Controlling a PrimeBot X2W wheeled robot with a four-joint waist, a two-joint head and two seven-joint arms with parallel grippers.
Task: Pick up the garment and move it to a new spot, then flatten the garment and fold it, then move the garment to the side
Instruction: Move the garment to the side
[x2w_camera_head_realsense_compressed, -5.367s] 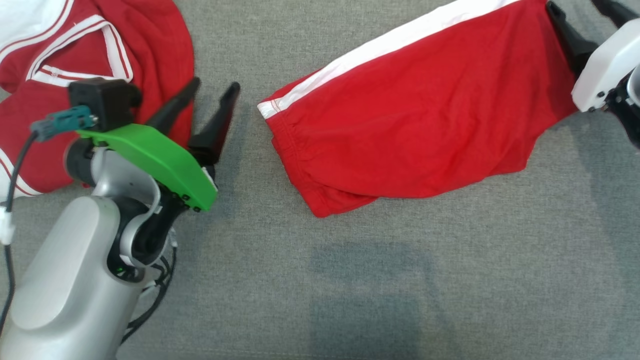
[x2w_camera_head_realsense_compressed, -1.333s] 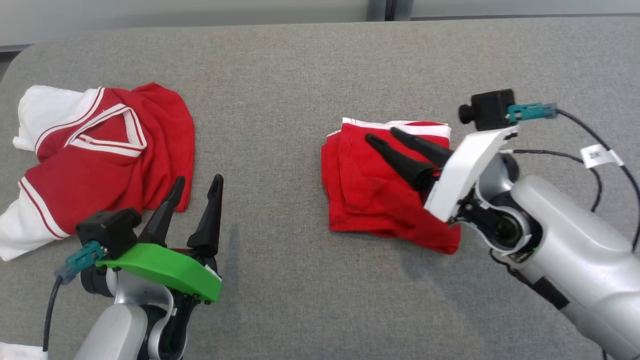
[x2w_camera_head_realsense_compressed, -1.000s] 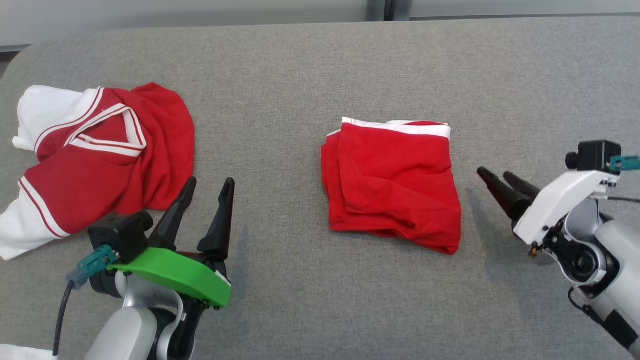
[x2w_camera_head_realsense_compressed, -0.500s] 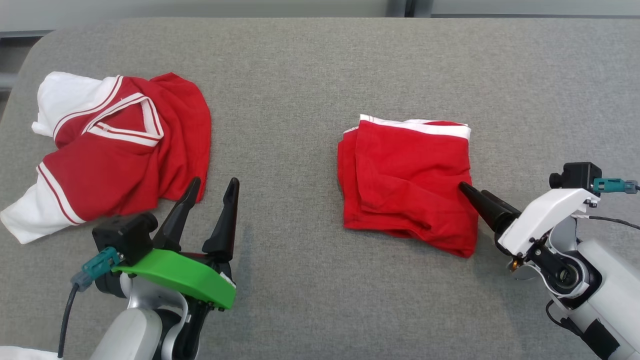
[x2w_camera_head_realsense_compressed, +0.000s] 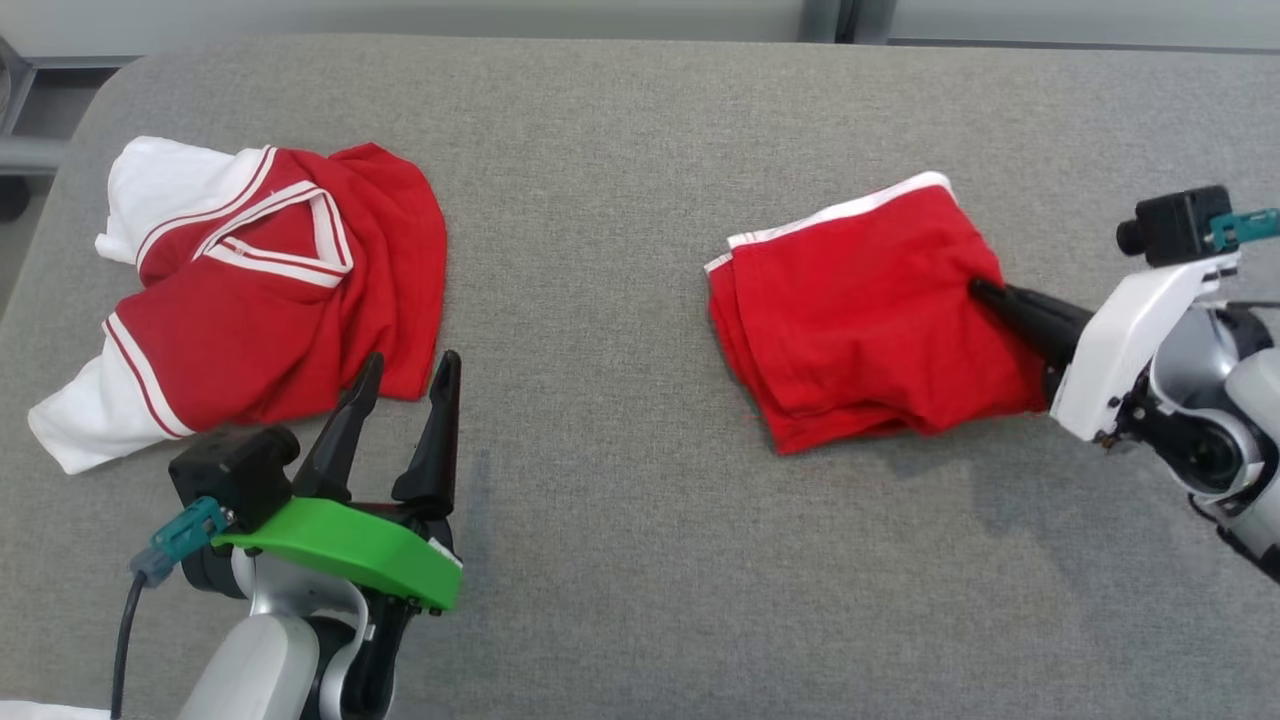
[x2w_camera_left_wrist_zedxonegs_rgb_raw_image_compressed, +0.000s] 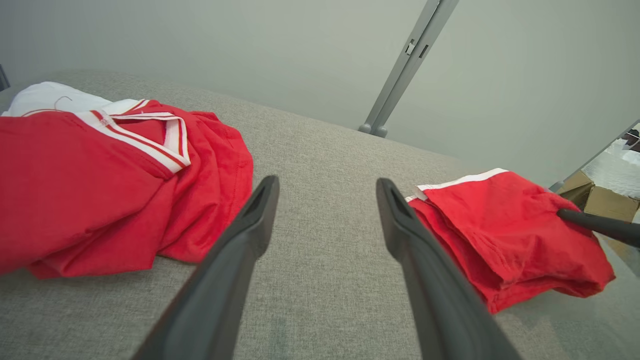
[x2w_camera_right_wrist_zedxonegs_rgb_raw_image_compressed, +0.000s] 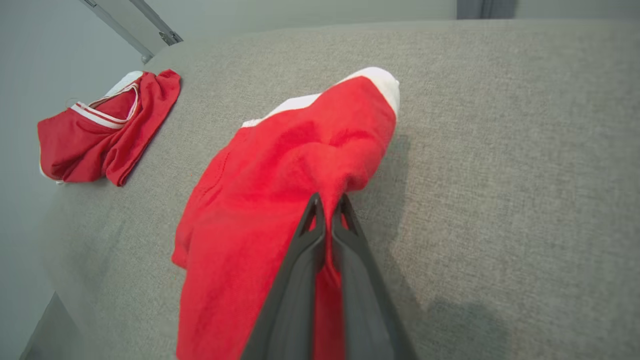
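The garment (x2w_camera_head_realsense_compressed: 860, 305) is a folded pair of red shorts with a white band, lying right of centre on the grey surface; it also appears as the garment (x2w_camera_left_wrist_zedxonegs_rgb_raw_image_compressed: 505, 230) and the garment (x2w_camera_right_wrist_zedxonegs_rgb_raw_image_compressed: 280, 185) in the wrist views. My right gripper (x2w_camera_head_realsense_compressed: 985, 292) is shut on its right edge, the cloth pinched between the fingers (x2w_camera_right_wrist_zedxonegs_rgb_raw_image_compressed: 312, 220) and lifted a little there. My left gripper (x2w_camera_head_realsense_compressed: 405, 385) stands open at the lower left with nothing between its fingers (x2w_camera_left_wrist_zedxonegs_rgb_raw_image_compressed: 250, 235), just in front of the jersey's hem.
A crumpled red and white jersey (x2w_camera_head_realsense_compressed: 250, 290) lies at the far left of the grey padded surface (x2w_camera_head_realsense_compressed: 600, 520). Bare surface lies between the two pieces of clothing and along the front. A grey post (x2w_camera_left_wrist_zedxonegs_rgb_raw_image_compressed: 405, 65) stands behind the surface.
My right gripper went from open beside the shorts to shut on their right edge and has dragged them rightward, turning them. The camera has also shifted. The left gripper has stayed open.
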